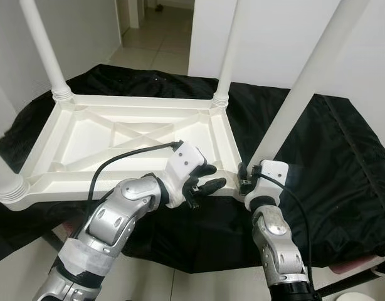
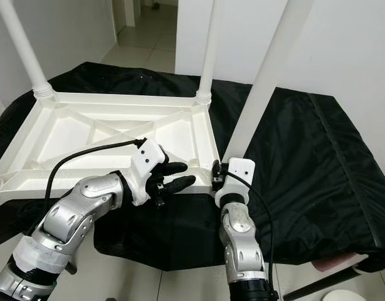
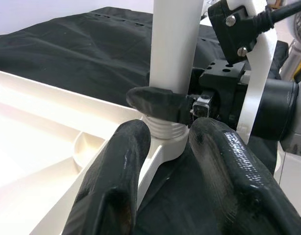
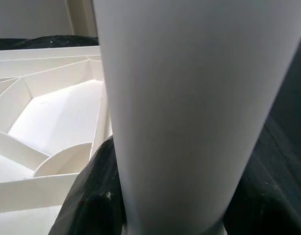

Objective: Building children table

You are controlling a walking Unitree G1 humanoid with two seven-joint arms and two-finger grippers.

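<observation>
I see the white children's table top (image 1: 126,135) lying upside down on a black cloth (image 1: 330,163), its legs pointing up. My right gripper (image 1: 244,177) is clamped around the base of the near-right leg (image 1: 293,100) at its corner socket. My left gripper (image 1: 205,182) sits just beside that corner, fingers (image 3: 116,176) parted, holding nothing.

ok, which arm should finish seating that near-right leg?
Right, probably. The right hand already clasps the near leg at its base; the left hand hovers open beside the tabletop rim.
</observation>
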